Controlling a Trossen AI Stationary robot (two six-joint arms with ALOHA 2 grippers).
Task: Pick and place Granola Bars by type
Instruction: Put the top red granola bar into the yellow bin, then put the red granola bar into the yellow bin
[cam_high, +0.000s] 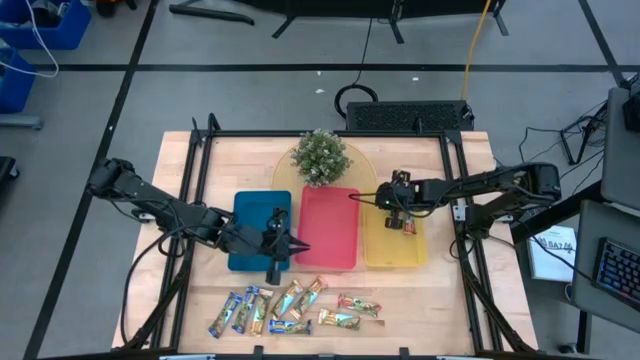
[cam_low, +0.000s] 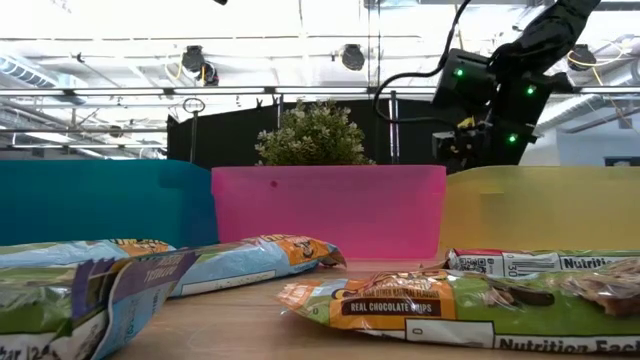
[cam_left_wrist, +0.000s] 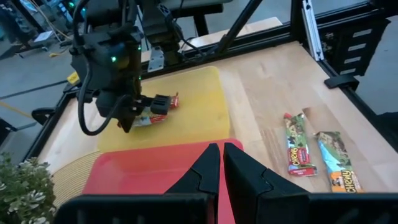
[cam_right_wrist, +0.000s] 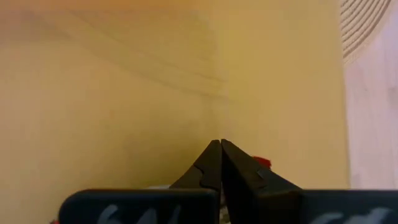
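Observation:
Several granola bars (cam_high: 290, 308) lie loose on the wood near the table's near edge and fill the foreground of the low view (cam_low: 420, 305). Two of them show in the left wrist view (cam_left_wrist: 297, 152). One red-wrapped bar (cam_high: 407, 227) lies in the yellow tray (cam_high: 395, 250). My right gripper (cam_right_wrist: 221, 149) is shut and hovers right over that bar, whose red end (cam_right_wrist: 262, 162) peeks out beside the fingers. My left gripper (cam_left_wrist: 221, 163) is shut on nothing and hangs over the red tray's (cam_high: 328, 235) left side, by the blue tray (cam_high: 255, 225). My right gripper points down at the red-wrapped bar (cam_left_wrist: 149, 118) in the yellow tray, with its shut fingers lying across it. The bar shows on both sides of the fingers, not between their tips. Whether the fingers touch it I cannot tell; the gripper's own body hides that spot.
A small potted plant (cam_high: 320, 155) stands on a round woven mat behind the trays. Black frame rails (cam_high: 200, 150) run along the table's left and right sides. Bare wood lies between the trays and the row of bars.

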